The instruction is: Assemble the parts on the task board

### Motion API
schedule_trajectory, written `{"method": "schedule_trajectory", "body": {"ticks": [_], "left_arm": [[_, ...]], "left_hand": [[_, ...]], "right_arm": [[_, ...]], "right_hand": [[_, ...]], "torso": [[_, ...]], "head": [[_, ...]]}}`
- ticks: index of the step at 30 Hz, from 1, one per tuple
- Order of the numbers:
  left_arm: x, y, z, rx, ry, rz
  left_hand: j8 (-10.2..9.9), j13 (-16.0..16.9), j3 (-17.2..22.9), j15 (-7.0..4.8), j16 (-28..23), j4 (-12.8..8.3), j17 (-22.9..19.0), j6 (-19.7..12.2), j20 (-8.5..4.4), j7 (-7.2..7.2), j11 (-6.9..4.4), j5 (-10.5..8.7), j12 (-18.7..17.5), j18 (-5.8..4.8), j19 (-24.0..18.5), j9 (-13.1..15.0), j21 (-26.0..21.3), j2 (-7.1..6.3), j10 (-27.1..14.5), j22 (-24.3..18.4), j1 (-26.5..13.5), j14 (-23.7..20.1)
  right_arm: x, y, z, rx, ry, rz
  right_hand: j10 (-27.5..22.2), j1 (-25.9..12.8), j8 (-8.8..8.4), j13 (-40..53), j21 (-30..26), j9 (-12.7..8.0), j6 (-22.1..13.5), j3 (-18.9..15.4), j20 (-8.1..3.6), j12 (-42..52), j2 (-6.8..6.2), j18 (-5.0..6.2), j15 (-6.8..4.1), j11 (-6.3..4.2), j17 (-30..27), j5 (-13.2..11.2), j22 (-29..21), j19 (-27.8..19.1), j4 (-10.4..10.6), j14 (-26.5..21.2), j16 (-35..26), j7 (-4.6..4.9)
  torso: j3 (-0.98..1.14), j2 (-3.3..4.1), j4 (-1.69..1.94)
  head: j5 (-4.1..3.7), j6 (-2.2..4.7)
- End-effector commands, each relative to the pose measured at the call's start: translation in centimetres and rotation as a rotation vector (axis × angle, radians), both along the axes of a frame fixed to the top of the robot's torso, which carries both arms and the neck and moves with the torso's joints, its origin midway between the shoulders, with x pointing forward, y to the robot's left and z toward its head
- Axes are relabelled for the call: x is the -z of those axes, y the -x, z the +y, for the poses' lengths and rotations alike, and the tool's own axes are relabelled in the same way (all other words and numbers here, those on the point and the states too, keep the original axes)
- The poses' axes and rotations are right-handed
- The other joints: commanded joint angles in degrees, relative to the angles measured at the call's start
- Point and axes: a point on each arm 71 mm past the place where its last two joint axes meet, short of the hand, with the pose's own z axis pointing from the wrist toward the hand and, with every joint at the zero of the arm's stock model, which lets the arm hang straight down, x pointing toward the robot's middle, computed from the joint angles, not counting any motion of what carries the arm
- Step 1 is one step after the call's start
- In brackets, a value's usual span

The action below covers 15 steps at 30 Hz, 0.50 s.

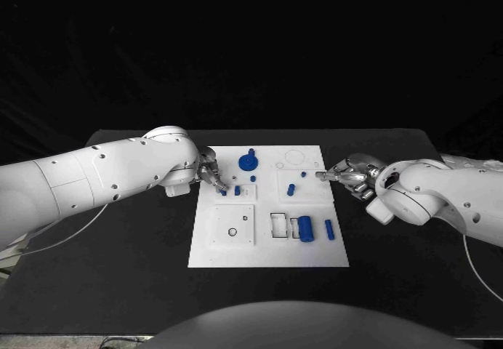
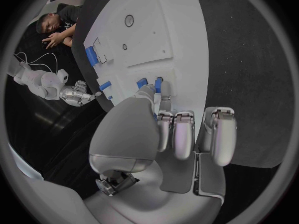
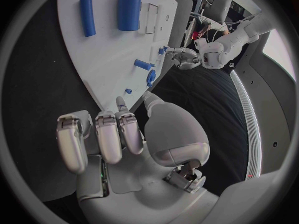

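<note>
Your left hand (image 1: 206, 174), at centre-left of the head view, sits over the left edge of the task board (image 1: 267, 254), fingertips down on a small blue peg (image 1: 223, 192); whether it truly pinches that peg or only touches it, you cannot tell from these pictures. Judging by this, the step in hand is seating that peg, so keep it upright and press straight down. A second small peg (image 1: 238, 190) stands just beside it; don't knock it. The left wrist is bent down, fingers bunched towards the board. Further right lie the blue cylinder (image 1: 306, 228) and slim bar (image 1: 329, 230), low on the board. Your right hand (image 1: 350, 174) hovers at the board's right edge, fingers loosely curled, holding nothing.
</note>
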Motion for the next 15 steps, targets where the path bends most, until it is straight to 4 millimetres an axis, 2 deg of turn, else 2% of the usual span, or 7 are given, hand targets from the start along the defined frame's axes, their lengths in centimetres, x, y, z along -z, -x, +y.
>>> {"method": "schedule_trajectory", "body": {"ticks": [1, 15], "left_arm": [[0.2, 0.11, -0.11, 0.015, -0.015, 0.015], [0.32, 0.1, -0.15, 0.019, -0.021, 0.022]], "left_hand": [[0.2, 15.1, 0.5, 0.0, 0.1, 0.0, 15.1, 0.4, -0.13, -0.05, -0.31, 0.02, 0.3, -0.42, 6.0, 0.1, 0.1, 0.42, 6.1, 15.1, 0.1, 6.0], [0.1, 15.1, 0.7, 0.01, 0.1, 0.0, 15.1, 0.3, -0.11, 0.01, -0.26, -0.18, 0.3, -0.42, 6.0, 0.0, 0.1, 0.4, 6.1, 15.1, 0.1, 6.0]], "right_arm": [[0.07, 0.11, 0.1, -0.014, 0.002, 0.009], [0.07, 0.12, 0.13, -0.015, 0.002, 0.009]], "right_hand": [[6.0, -0.1, 0.39, 15.1, 0.3, 0.1, -0.3, -0.2, 0.24, 0.2, 0.46, -0.39, 0.38, 0.47, 15.1, 0.3, 15.1, 6.0, 0.1, 6.2, 0.2, 0.43], [6.0, -0.1, 0.39, 15.1, 0.3, 0.1, -0.3, -0.2, 0.24, 0.2, 0.46, -0.39, 0.38, 0.47, 15.1, 0.3, 15.1, 6.0, 0.1, 6.2, 0.2, 0.43]], "torso": [[-0.02, -0.02, -0.02], [-0.01, -0.06, 0.05]], "head": [[0.03, -0.04], [-0.02, -0.12]]}}
